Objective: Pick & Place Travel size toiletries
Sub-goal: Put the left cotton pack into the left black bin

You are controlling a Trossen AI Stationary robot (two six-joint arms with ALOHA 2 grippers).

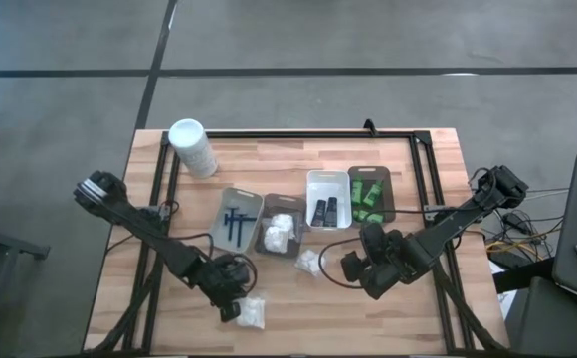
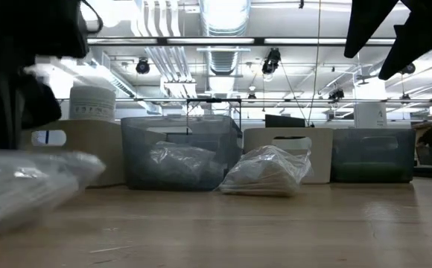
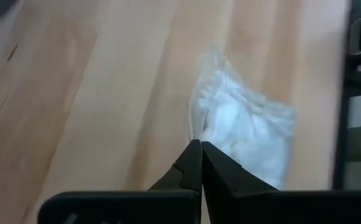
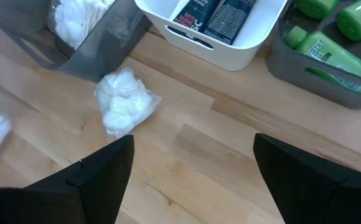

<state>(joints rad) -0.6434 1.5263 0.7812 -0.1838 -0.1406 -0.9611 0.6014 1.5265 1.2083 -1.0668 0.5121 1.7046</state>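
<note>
A white crinkly packet [image 1: 252, 314] [image 3: 249, 134] lies near the table's near edge, and my left gripper [image 1: 232, 304] [image 3: 200, 148] is shut at its edge. It shows large and blurred in the low view [image 2: 22, 186]. A second packet [image 1: 310, 262] [image 4: 124, 102] [image 2: 264, 173] rests flat on the wood in front of the trays. My right gripper [image 1: 354, 270] [image 4: 193, 186] hangs open just right of it, touching nothing. More packets [image 1: 280, 231], dark razors [image 1: 235, 223], black tubes [image 1: 326, 210] and green bottles [image 1: 370, 195] sit in their trays. My left gripper pinches the packet's clear plastic edge [image 3: 195, 132] between its two fingertips. The fingers come slanting down from the table's left side. Most of the packet spreads out beyond the fingertips; whether it is lifted off the wood I cannot tell.
Four trays stand in a row mid-table: grey [image 1: 224, 211], dark [image 1: 266, 204], white [image 1: 313, 179] and dark grey [image 1: 389, 199]. A tall white cylindrical container [image 1: 192, 147] stands at the far left. A black frame [image 1: 298, 133] runs along the table's edges. A white packet lies between the two grippers.
</note>
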